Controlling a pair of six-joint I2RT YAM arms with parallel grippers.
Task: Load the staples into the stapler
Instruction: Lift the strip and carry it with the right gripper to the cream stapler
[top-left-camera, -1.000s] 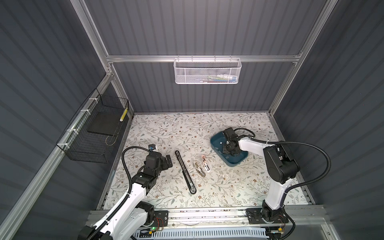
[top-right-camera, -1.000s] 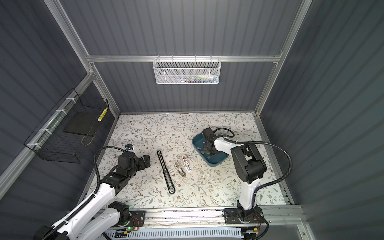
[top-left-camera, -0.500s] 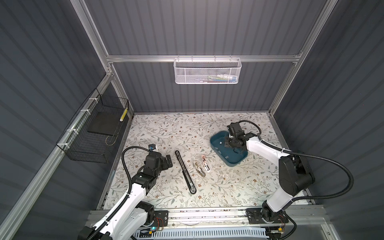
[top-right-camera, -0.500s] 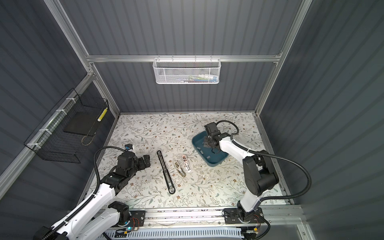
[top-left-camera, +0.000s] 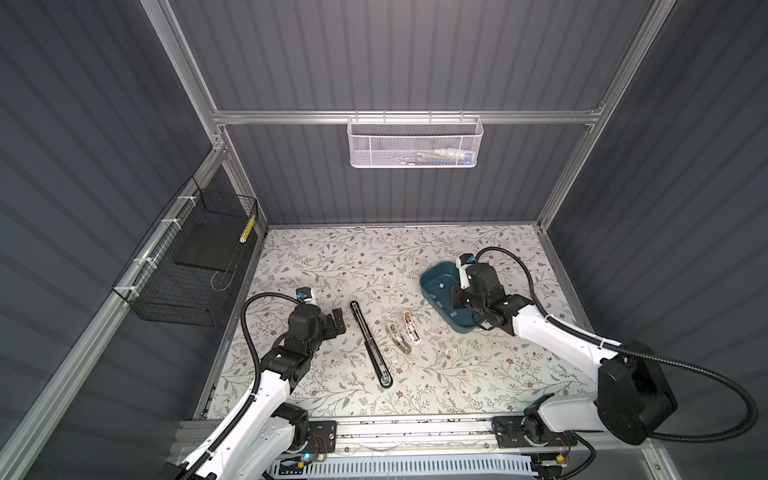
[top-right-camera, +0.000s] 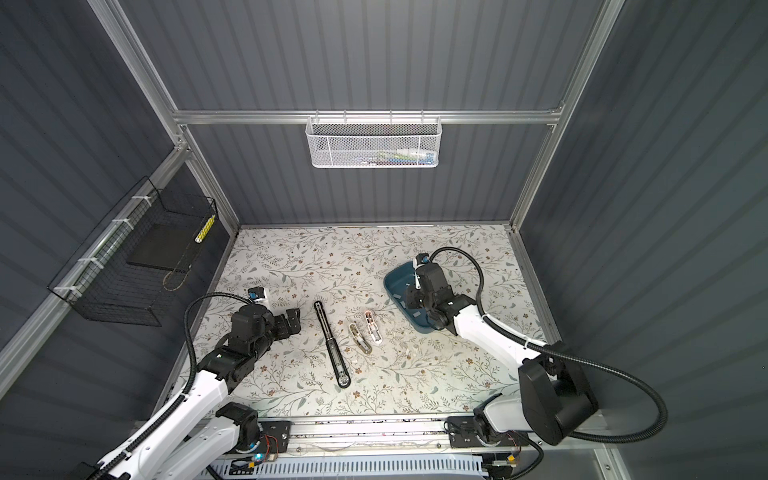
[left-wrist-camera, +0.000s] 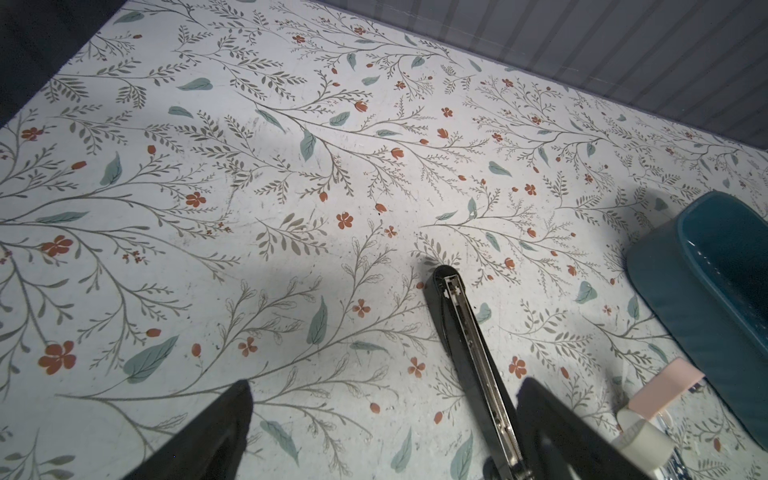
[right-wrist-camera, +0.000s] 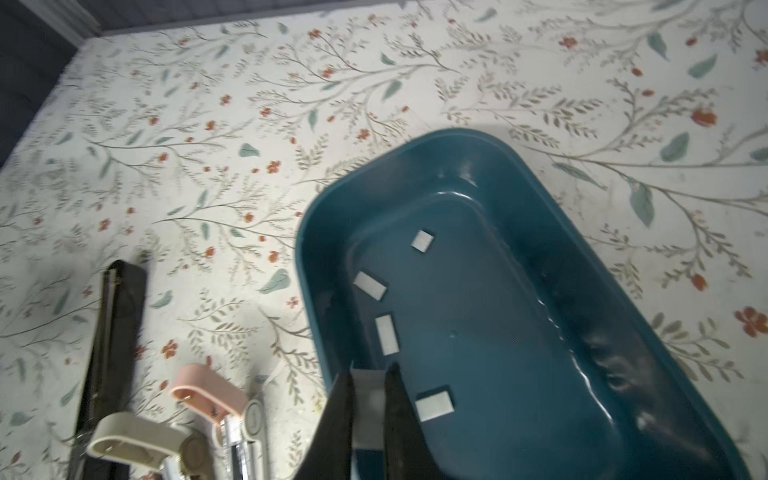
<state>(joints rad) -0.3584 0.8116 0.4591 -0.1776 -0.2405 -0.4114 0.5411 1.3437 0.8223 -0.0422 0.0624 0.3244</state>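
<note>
Presently the right tool (right-wrist-camera: 371, 372) is clamped on one staple strip (right-wrist-camera: 368, 405) above the teal tray (right-wrist-camera: 457, 137), clear of the loose staples (right-wrist-camera: 387, 334), apparently to carry it to the opened black stapler (top-left-camera: 370, 345), beside which the left tool (left-wrist-camera: 386, 384) stands wide, empty.

Bright, uneven light — blurred wrist-view edges

I can read no text, brand or number on any of my screens. The coloured items in the white mesh basket (top-left-camera: 415, 143), upper middle of both top views, are too small to make out. A small round mark on the pink-and-white stapler (right-wrist-camera: 208, 392), lower left of the right wrist view, is blurred.
</note>
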